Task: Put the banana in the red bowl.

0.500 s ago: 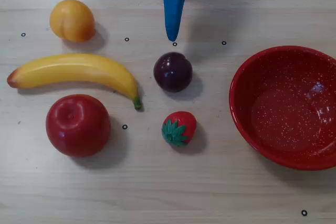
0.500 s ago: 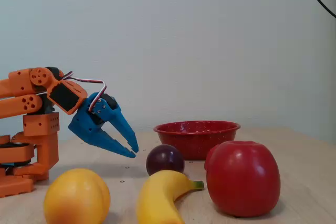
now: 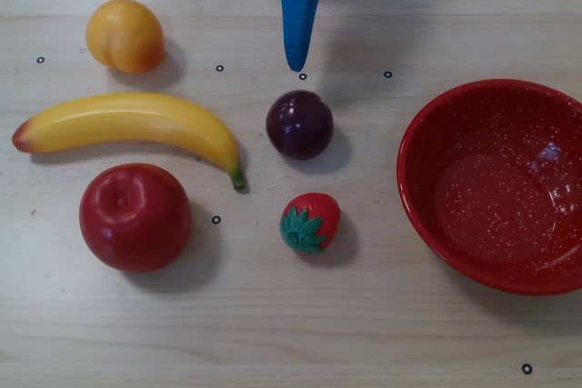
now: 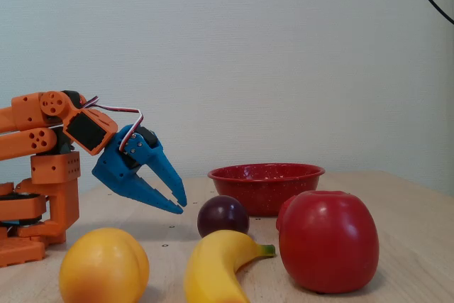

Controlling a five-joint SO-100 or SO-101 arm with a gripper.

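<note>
The banana (image 3: 136,124) lies on the wooden table at the left in the overhead view, its green stem tip pointing right; in the fixed view it (image 4: 216,264) is in the foreground. The red bowl (image 3: 427,134) stands empty at the right; in the fixed view it (image 4: 266,186) is at the back. My blue gripper (image 3: 297,63) comes in from the top edge, open and empty. It hangs above the table just behind a dark plum, well apart from the banana and the bowl. In the fixed view the gripper (image 4: 181,206) points down to the right.
A dark plum (image 3: 299,124) sits in the middle, a strawberry (image 3: 309,222) in front of it. A red apple (image 3: 135,217) lies right below the banana and an orange fruit (image 3: 125,35) above it. The orange arm base (image 4: 42,175) stands at the left.
</note>
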